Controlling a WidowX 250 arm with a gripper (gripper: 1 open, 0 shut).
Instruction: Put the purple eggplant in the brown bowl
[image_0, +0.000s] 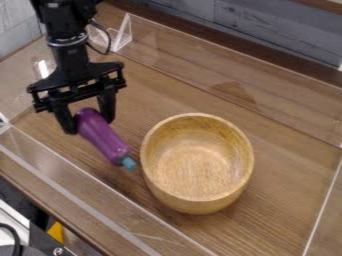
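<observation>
Single black robot arm comes down from the 11 o'clock corner, its black two-finger gripper (86, 122) pointing straight down over the wooden tabletop (254, 100). The fingers are clamped, still well apart, on the upper end of the small glossy purple toy eggplant (102, 136), one black finger (66, 122) on its 9 o'clock side, the other on its 3 o'clock side.

Eggplant look: elongated, smooth, shiny plastic, violet-purple body with a highlight running along it, teal-green stem tip at the low end. It hangs tilted, fat end up between the fingers, stem tip pointing down toward 5 o'clock. The tip sits just beside the outer wall of the bowl; whether it touches the table or the bowl cannot be told from this view.

The round light-brown wooden bowl (158, 172) stands upright at roughly 4 o'clock from the gripper, near it, thick rim, visible grain rings inside, nothing inside it. The eggplant is outside the bowl, at the bowl's 9 to 10 o'clock side, not over the rim.

Clear acrylic walls (80, 222) edge the table along the near side and the 3 o'clock side. A clear angular plastic piece (118, 34) sits at 12 o'clock behind the arm. Grey plank wall (267, 25) at the back.
</observation>
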